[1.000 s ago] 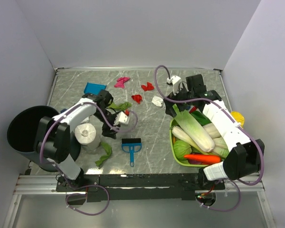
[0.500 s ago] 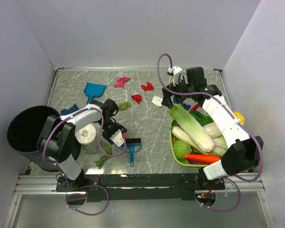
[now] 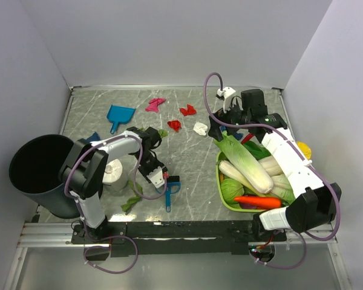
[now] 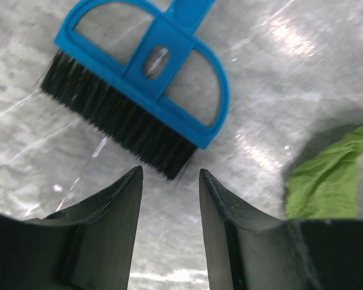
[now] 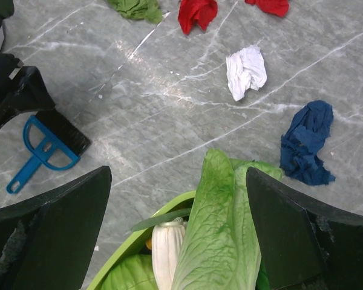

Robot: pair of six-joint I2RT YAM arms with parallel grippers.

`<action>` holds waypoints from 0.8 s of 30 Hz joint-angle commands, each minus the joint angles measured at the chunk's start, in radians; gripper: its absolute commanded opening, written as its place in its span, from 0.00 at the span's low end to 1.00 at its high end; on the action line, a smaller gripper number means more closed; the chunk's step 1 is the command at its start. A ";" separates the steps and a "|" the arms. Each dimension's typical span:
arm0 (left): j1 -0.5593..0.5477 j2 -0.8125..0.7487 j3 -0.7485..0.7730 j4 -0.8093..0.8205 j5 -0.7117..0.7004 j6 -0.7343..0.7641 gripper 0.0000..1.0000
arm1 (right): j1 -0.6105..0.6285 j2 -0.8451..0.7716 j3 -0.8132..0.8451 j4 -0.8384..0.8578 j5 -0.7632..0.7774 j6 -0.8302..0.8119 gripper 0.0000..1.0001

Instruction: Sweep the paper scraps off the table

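Paper scraps lie on the grey table (image 3: 193, 160): magenta (image 3: 155, 104), two red (image 3: 187, 110) (image 3: 174, 125), white (image 3: 200, 128), green (image 3: 132, 202). My left gripper (image 3: 164, 179) is low beside the blue brush (image 3: 169, 192). In the left wrist view its fingers (image 4: 169, 172) stand partly apart, nothing between them, the brush bristles (image 4: 121, 124) just ahead and a green scrap (image 4: 327, 181) to the right. My right gripper (image 3: 219, 128) hangs wide open (image 5: 178, 175) over the cabbage (image 5: 230, 241), with white (image 5: 246, 71), blue (image 5: 305, 142) and red (image 5: 196, 13) scraps beyond.
A blue dustpan (image 3: 118, 113) lies at the back left. A black bin (image 3: 36, 172) and a white tissue roll (image 3: 113, 171) stand at the left. A green basket (image 3: 221, 181) full of vegetables fills the right. White walls close the table in.
My left gripper has swung from beside the tissue roll toward the front, down to the brush, its jaws narrowing. The right gripper has risen slightly.
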 commanded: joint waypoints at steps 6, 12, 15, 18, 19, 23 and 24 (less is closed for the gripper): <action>-0.024 0.063 0.068 -0.102 -0.027 0.613 0.41 | -0.002 -0.048 -0.021 0.054 0.010 0.030 1.00; -0.024 0.105 0.088 -0.073 -0.004 0.575 0.38 | -0.002 -0.039 -0.001 0.047 0.004 0.025 1.00; -0.024 0.112 0.078 -0.072 -0.007 0.570 0.32 | -0.003 -0.028 0.005 0.040 0.016 0.018 1.00; -0.025 0.097 0.058 -0.072 -0.005 0.572 0.13 | -0.002 -0.017 0.009 0.029 0.019 0.011 1.00; -0.025 0.091 0.056 -0.070 0.005 0.558 0.08 | -0.002 -0.016 0.011 0.028 0.021 0.011 1.00; -0.010 0.066 0.085 -0.086 0.016 0.414 0.01 | -0.002 -0.005 0.023 0.018 0.025 0.002 1.00; 0.001 0.059 0.094 -0.096 0.019 0.353 0.01 | -0.002 -0.002 0.026 0.017 0.025 -0.005 1.00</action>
